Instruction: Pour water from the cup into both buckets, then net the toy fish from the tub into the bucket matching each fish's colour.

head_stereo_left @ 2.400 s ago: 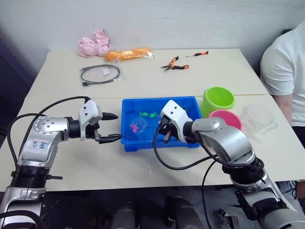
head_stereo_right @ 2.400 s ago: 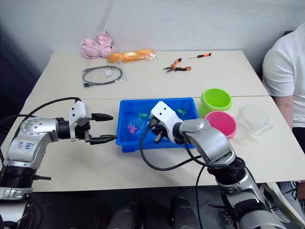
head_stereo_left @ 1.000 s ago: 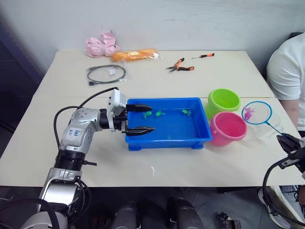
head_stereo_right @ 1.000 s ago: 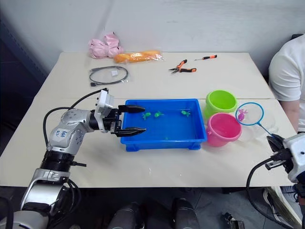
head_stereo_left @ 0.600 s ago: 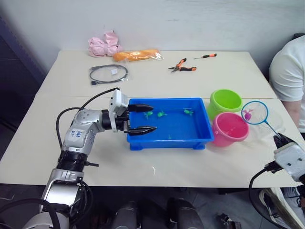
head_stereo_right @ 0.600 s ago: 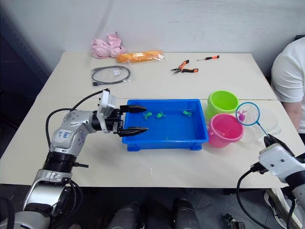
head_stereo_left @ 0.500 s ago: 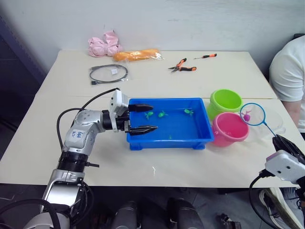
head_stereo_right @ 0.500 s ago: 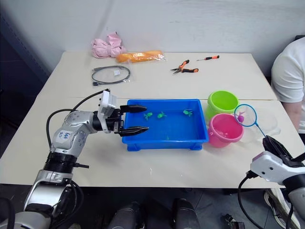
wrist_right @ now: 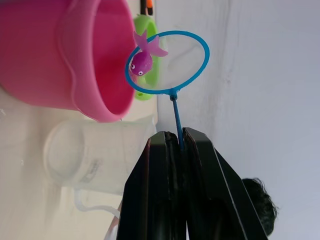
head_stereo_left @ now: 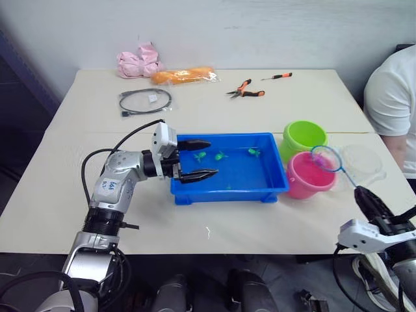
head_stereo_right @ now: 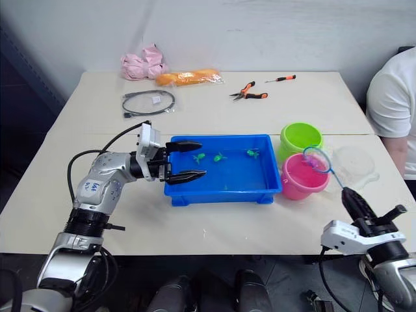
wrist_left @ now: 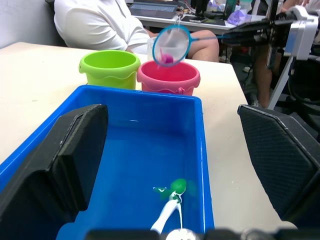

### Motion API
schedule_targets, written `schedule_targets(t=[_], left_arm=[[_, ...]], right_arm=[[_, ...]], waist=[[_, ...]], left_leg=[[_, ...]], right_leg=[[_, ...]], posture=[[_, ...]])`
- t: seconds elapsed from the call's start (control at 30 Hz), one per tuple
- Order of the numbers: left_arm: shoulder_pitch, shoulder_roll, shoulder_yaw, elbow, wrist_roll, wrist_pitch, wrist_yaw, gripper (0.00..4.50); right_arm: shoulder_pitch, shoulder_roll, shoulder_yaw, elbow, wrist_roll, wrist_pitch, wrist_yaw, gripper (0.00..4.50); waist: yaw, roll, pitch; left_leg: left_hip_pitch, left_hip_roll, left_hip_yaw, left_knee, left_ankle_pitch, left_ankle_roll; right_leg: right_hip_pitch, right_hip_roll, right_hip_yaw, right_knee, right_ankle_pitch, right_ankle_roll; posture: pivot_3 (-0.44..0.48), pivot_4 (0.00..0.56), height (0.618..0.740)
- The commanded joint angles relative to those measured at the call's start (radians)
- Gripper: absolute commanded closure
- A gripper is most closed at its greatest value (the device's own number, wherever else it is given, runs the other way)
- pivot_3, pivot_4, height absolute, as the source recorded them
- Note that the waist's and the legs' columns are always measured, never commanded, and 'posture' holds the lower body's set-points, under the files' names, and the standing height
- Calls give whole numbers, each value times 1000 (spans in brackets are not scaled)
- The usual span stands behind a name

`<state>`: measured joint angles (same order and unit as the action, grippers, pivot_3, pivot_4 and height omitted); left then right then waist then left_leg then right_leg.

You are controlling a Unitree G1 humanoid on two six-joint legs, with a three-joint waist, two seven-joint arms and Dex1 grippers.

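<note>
Pink fish is held in the net over the pink bucket, handle clamped by the right hand. Left hand is spread apart over the tub, frame centre.

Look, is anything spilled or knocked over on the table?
Nothing stands out. The pink bucket, green bucket and clear cup all stand upright, and the blue tub sits flat. The net holds a pink fish by the pink bucket's rim.
</note>
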<state>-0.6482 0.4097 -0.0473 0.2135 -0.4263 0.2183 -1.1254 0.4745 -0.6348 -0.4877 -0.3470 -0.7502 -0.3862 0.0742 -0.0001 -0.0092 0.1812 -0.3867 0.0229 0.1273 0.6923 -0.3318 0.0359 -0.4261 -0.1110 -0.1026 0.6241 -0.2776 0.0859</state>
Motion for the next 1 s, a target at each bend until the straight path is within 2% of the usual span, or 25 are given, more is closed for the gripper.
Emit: schedule_targets(t=[0.03, 0.2, 0.3, 0.37, 0.43, 0.53, 0.63, 0.77, 0.9, 1.0], left_arm=[[4, -5, 10, -6, -5, -6, -5, 58], [3, -5, 7, -2, 1, -12, -6, 58], [7, -6, 6, -5, 2, -15, -7, 58], [8, 0, 10, -5, 4, -20, -5, 58], [10, 6, 16, -6, 3, -21, -5, 58], [23, 53, 41, 6, 1, -25, -28, 58], [27, 84, 54, 26, -4, -32, -47, 58], [13, 117, 73, 59, 3, -47, -59, 58], [2, 134, 103, 101, 9, -77, -41, 58], [15, 155, 110, 98, 11, -81, -51, 58]], right_arm=[[7, 3, -29, -11, -23, 20, -39, 4500], [-9, -3, -41, -10, 3, 27, -57, 4500], [-32, 10, -44, -20, 122, 38, -19, 4500], [-75, 6, -14, -85, 437, 101, 130, 4500], [-100, -21, -5, -132, 642, 164, 258, 4500], [-249, -82, -65, -225, 999, 420, 354, 4500], [-287, -160, -48, -311, 1186, 586, 458, 4500], [-417, -199, 60, -413, 1571, 974, 314, 4500], [-560, -191, 190, -373, 1999, 1246, 1, 4500], [-636, -207, 261, -346, 2102, 1337, -105, 4500]], waist=[[0, 0, 0], [-1, 0, 0], [-1, 0, 0], [-1, 0, 0], [-2, 0, 0], [-8, 0, 0], [-1, 0, 0], [13, 0, 0], [14, 0, 0], [14, 0, 0]], left_leg=[[0, 0, 0, 0, 0, 0], [0, 0, 0, 0, 0, 0], [0, 0, 0, 0, 0, 0], [0, 0, 0, 0, 0, 0], [1, 1, -1, 0, 0, 0], [1, 1, -1, 1, 0, 0], [2, 2, -2, 1, 0, 1], [-1, 3, -7, 1, 0, 0], [-1, 3, -7, 4, 0, 1], [-2, 3, -7, 4, 0, 1]], right_leg=[[0, 0, 0, 0, 0, 0], [0, 0, 0, 0, 0, 0], [0, 0, 0, 1, 0, 0], [0, 0, 0, 1, 0, 0], [1, 1, 0, 1, 0, 0], [1, 0, 0, 1, 0, 0], [1, -3, 0, 2, 0, -1], [2, -3, -4, 2, -2, -4], [2, -5, -4, 2, -1, -4], [1, -6, -5, 2, -1, -4]], posture=[[0, 150, 740], [0, 150, 740], [0, 150, 740], [0, 150, 740], [0, 150, 740], [0, 150, 740], [0, 150, 740], [0, 150, 740], [0, 150, 740], [0, 150, 740]])
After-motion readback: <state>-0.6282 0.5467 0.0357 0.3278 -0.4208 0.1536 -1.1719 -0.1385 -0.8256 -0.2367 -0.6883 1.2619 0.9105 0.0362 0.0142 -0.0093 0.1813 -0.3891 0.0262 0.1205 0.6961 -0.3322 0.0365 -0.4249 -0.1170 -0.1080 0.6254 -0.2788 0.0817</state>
